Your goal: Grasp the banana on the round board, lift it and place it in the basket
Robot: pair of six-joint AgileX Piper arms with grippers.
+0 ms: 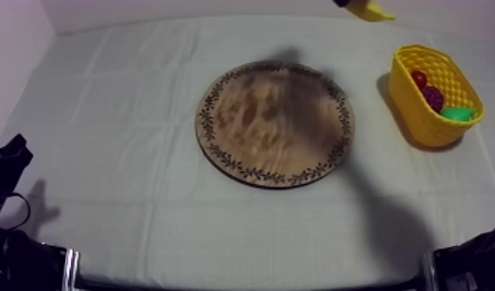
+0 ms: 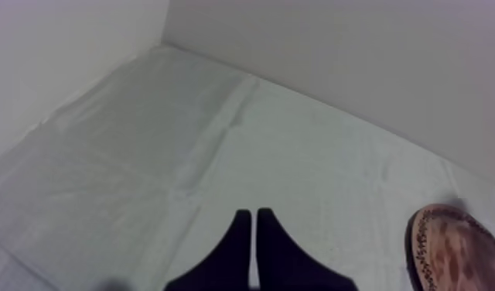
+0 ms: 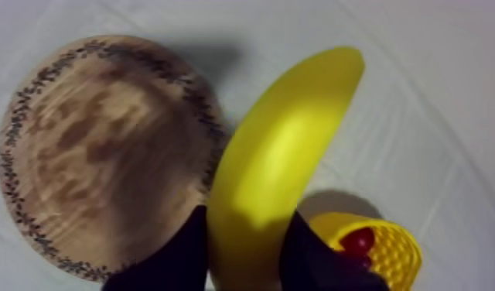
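**A:** Where is the banana [image 3: 281,155] now?

**B:** Gripped between the fingers of the right hand [image 3: 247,220]. It is up in the air, off the wooden board [image 1: 274,124] and just past the board's rim, on the side where the yellow basket [image 1: 417,108] stands.

**A:** So the pick is done?

**B:** I'd say so, since the board lies bare. What's left is the carry across to the basket, the lowering and the release.

**A:** Is there anything in the basket?

**B:** A small red fruit [image 1: 419,77], a bunch of grapes [image 1: 432,97] and something green. There looks to be room for the banana beside them.

**A:** And the left hand [image 2: 254,220]?

**B:** Its fingers are pressed together on nothing. It sits low over the bench [image 2: 220,147] on the board's other side, apart from the board, with no part in this step.
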